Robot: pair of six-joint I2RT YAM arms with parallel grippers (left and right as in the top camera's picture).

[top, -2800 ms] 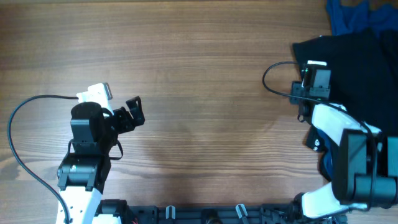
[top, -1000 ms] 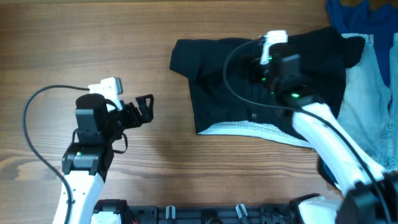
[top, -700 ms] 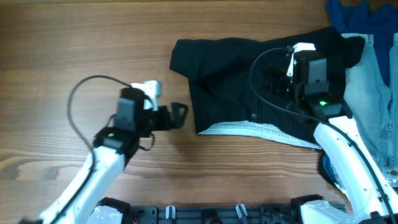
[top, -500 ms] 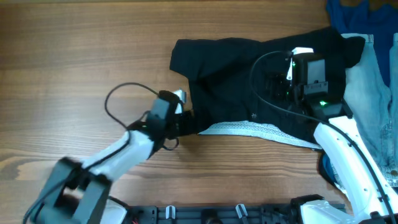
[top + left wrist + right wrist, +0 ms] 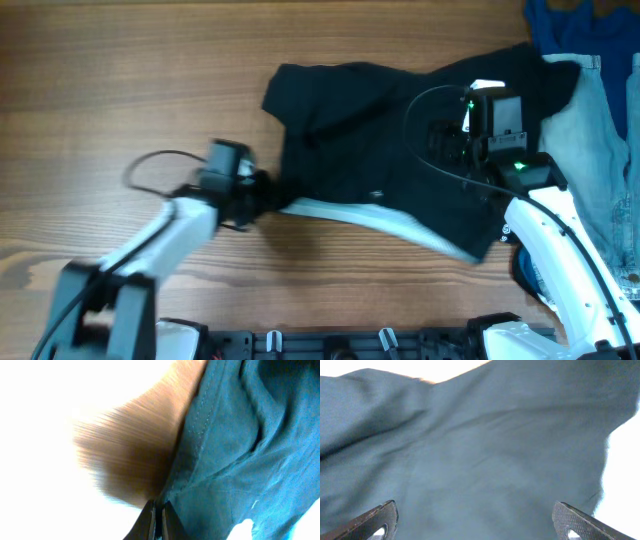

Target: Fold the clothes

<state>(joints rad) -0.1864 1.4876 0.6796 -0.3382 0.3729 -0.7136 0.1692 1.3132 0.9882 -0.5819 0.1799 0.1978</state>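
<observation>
Your left fingers (image 5: 148, 520) are pinched closed on the near-left hem of the black garment (image 5: 370, 130). It lies spread on the bench (image 5: 150, 80) right of centre, with a pale lining strip (image 5: 345, 214) along its near edge. Your right fingers (image 5: 382, 516) are spread wide over its right half, holding nothing.

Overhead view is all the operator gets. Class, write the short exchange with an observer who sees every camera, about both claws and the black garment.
Operator: Is the left claw shut? It's blurred here.
Observer: Yes. The left wrist view shows its fingers pressed together on the black garment's stitched edge.
Operator: And the right claw?
Observer: Open. The right wrist view shows its fingers spread wide over wrinkled fabric.
</observation>
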